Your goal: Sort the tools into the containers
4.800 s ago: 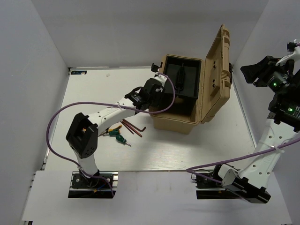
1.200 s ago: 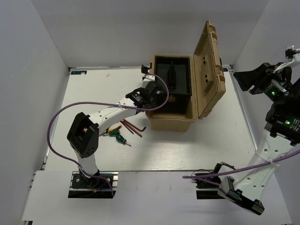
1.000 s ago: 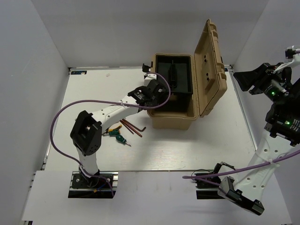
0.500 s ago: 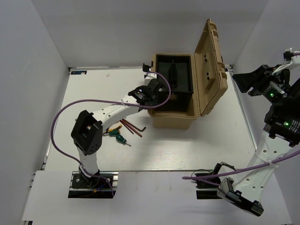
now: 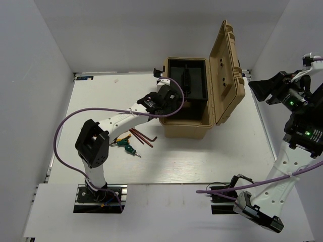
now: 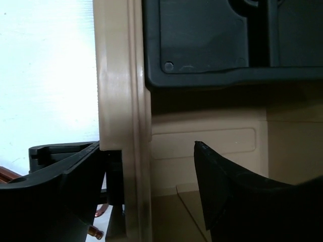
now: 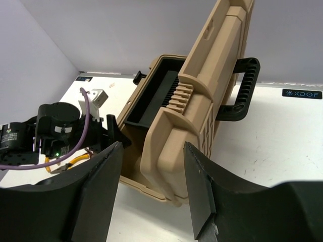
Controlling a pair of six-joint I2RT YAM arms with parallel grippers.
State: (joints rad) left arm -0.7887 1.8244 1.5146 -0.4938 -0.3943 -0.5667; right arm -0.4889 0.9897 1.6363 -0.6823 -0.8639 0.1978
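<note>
The tools lie on the table left of the box: yellow-handled pliers (image 5: 121,140), a green-handled screwdriver (image 5: 128,148) and dark-red hex keys (image 5: 143,136). One hex key tip (image 6: 94,232) shows in the left wrist view. The tan toolbox (image 5: 184,131) stands open with its lid (image 5: 226,70) upright, and a black tray (image 5: 186,80) sits inside. My left gripper (image 5: 163,110) (image 6: 146,145) straddles the box's left wall, open, with the inner finger apart from the wall. High at the right, my right gripper (image 5: 258,91) (image 7: 152,146) hangs open and empty, pointed at the box.
White walls close in the table on three sides. The left arm's purple cable (image 5: 65,126) loops over the table's left part. A black carry handle (image 7: 241,91) sticks out of the lid's outer face. The right arm's base and cable (image 5: 237,189) lie at the near right.
My left gripper's jaws have spread wider round the box wall. Earlier the box slid left and its lid rose more upright. The right gripper has shifted slightly left.
</note>
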